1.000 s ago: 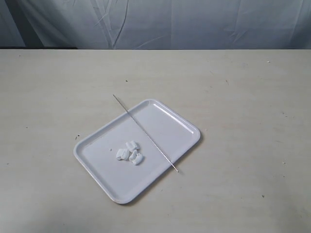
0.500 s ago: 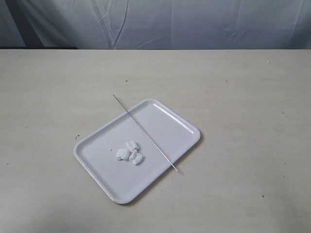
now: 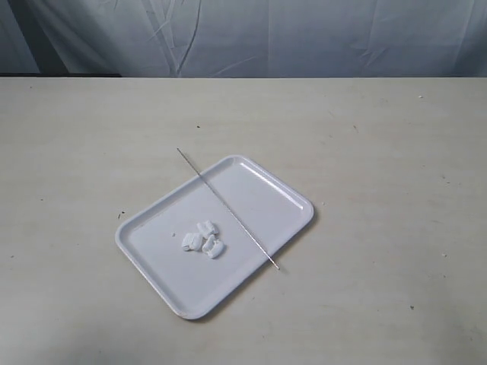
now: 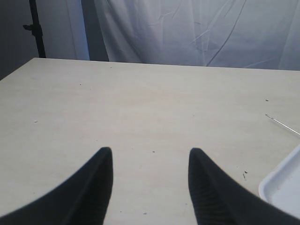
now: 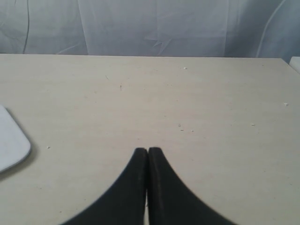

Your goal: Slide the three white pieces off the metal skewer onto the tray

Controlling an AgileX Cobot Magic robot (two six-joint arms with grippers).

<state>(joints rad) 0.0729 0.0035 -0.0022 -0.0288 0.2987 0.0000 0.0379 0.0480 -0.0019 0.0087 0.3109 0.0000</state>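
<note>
The exterior view looks down at a slant from above the near side of the table (image 3: 380, 152). It faces the grey cloth (image 3: 304, 38) along the upper frame and stands far enough back to hold the whole tray (image 3: 266, 201) at frame centre.

The 2 wrist views sit low and close over the table, looking nearly level toward that cloth, 1 past the left gripper (image 4: 150, 150), 1 past the right gripper (image 5: 148, 150).

With the exterior view, the left wrist view shares a tray corner (image 4: 286, 187) and the tip of the metal skewer (image 4: 281, 123). The right wrist view shares only a tray corner (image 5: 11, 140).
</note>
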